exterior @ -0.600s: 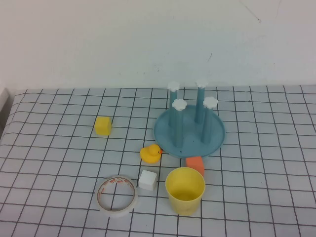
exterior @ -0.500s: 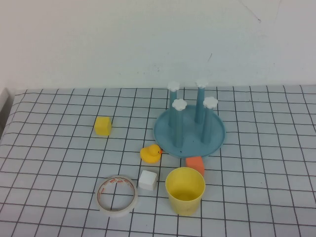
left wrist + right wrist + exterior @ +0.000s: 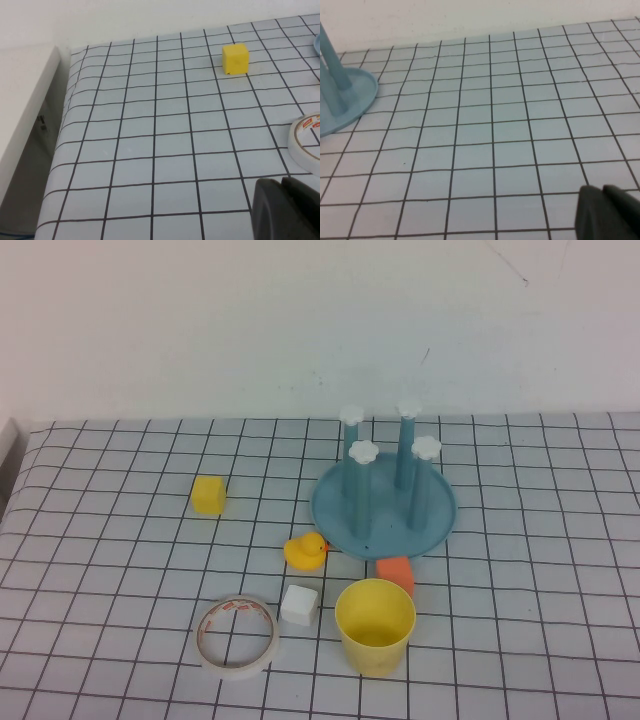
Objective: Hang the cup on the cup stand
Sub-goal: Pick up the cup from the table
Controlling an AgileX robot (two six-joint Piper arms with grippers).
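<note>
Cup waits upright, both arms parked off the table

Nothing of the task looks started. The plain yellow plastic tapered cup [image 3: 375,626] stands upright, mouth up, near the front of the checked tablecloth [image 3: 120,540], just in front of a small orange block [image 3: 396,572] and beside a white cube [image 3: 299,604]. The round teal-blue cup stand [image 3: 384,502] with four upright posts and white flower caps sits just behind that block, apart from the cup.

To hang the cup, I judge it must be gripped by its wall or rim, lifted clear of the block, turned mouth down and lowered over one post. The nearer front posts look the easiest to reach. The yellow rubber duck [image 3: 305,551], the roll of white tape [image 3: 236,636] and the small yellow cube [image 3: 208,494] lie left of the path and should stay undisturbed.

Neither arm appears in the high view. The left gripper [image 3: 286,210] shows only as a dark tip in its wrist view, clenched on nothing, low over the table's left part with the yellow cube and tape ahead. The right gripper [image 3: 609,214] is likewise clenched and empty, facing bare cloth with the stand's edge off to one side.
</note>
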